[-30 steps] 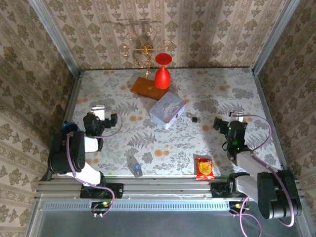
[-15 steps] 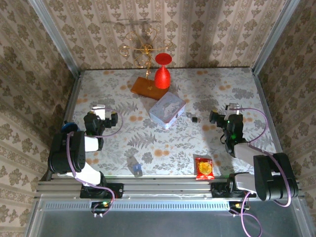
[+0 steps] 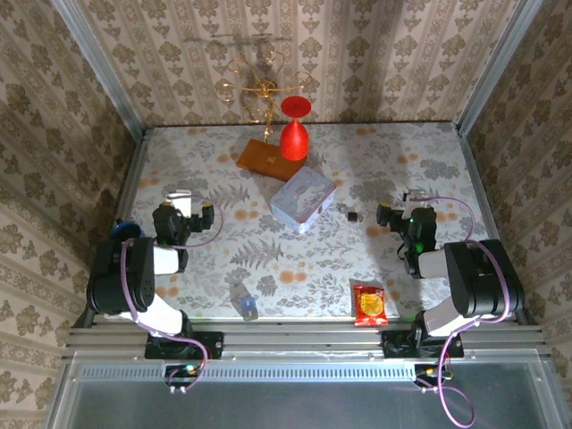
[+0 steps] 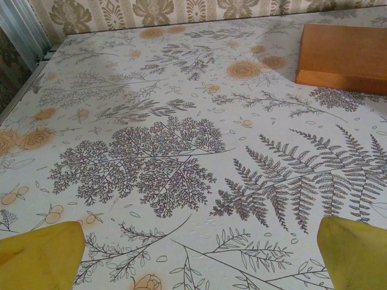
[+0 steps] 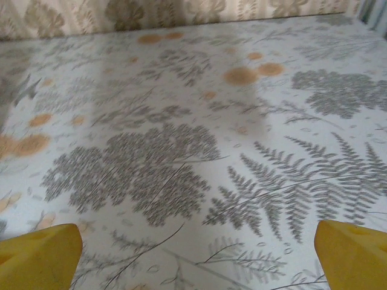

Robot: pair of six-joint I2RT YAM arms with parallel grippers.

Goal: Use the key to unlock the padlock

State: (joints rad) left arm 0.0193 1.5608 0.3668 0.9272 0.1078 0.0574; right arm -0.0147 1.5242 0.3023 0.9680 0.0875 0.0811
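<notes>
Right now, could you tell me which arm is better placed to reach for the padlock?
Probably right: the right gripper, open, is close beside the padlock; the left gripper is beyond the tin box.

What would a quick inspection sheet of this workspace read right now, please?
Surface: floral tablecloth, flat.
Job's things: padlock lies beside the tin box, apart from it; whether a key is with it is too small to tell.
Clutter: red goblet, orange board, blue-capped bottle, red snack packet.
Grippers: left fingers and right fingers spread wide, holding nothing.
Cables: purple loops at the left arm and right arm, off the objects.
Surroundings: wallpapered walls, gold ornament.
</notes>
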